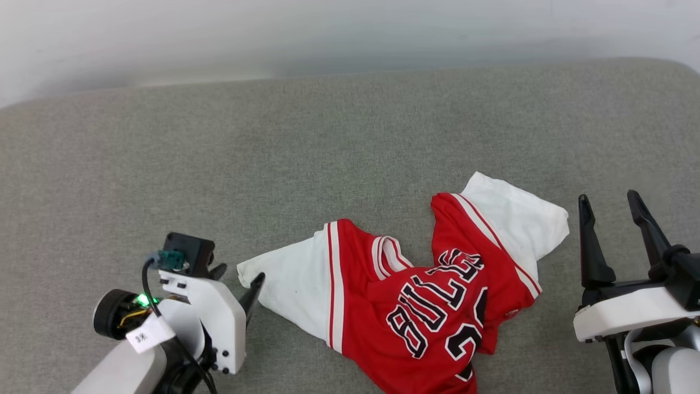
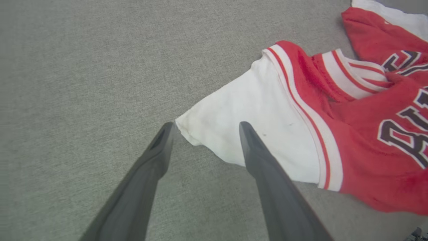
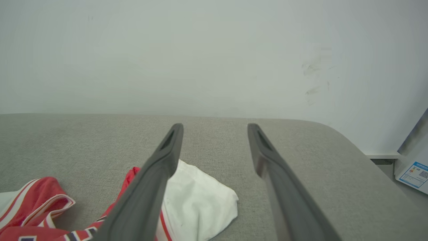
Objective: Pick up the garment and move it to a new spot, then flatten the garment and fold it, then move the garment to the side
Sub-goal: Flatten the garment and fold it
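A: We see the red jersey T-shirt with white short sleeves and black "BULLS" print [image 1: 415, 295] lying crumpled on the grey fabric-covered table [image 1: 328, 137], near side, right of centre in the head view.

B: Agreed. We read the left end effector [image 2: 206, 125] as spread, straddling one sleeve's corner, nothing clamped. The right end effector [image 1: 608, 196] is spread too, empty, just beside the other sleeve.

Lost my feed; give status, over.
Left gripper open at white sleeve corner. Right gripper open, apart from garment. Garment crumpled on grey surface. No obstacles seen.
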Motion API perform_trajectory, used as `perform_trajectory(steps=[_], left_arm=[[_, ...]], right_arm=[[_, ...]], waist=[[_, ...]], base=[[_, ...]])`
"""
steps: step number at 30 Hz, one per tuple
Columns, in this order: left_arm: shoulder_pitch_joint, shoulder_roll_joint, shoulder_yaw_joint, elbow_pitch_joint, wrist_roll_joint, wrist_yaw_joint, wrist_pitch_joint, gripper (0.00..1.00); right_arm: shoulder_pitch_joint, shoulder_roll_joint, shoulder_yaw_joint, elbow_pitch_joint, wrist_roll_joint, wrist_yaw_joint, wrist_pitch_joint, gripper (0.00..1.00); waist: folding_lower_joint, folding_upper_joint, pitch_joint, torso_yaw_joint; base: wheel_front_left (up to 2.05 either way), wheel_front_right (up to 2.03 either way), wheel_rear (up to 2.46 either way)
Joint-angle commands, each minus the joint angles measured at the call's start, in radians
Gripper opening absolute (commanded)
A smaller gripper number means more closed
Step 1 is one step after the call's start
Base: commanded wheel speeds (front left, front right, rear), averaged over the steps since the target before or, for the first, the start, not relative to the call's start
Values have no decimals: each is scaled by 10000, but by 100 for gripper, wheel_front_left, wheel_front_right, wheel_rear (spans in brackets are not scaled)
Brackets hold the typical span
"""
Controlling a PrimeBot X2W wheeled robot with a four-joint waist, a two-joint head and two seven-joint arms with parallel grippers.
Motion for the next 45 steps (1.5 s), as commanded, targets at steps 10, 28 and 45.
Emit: perform_trajectory(steps=[10, 28, 45], left_arm=[[-627, 8, -135, 1029, 41, -78, 418, 100], [-475, -124, -298, 2611, -5, -497, -330, 0], [230, 1075, 1419, -2141, -147, 527, -1692, 0]], right_arm=[[-269, -60, 90, -162, -91, -7, -50, 100], [-238, -646, 496, 169, -241, -7, 232, 100], [-2468, -4309, 2347, -566, 2715, -7, 8148, 100]], waist=[[0, 0, 890, -319], [0, 0, 854, -379], [0, 0, 1187, 989]], base=[[0, 0, 0], [0, 0, 0], [0, 0, 0]])
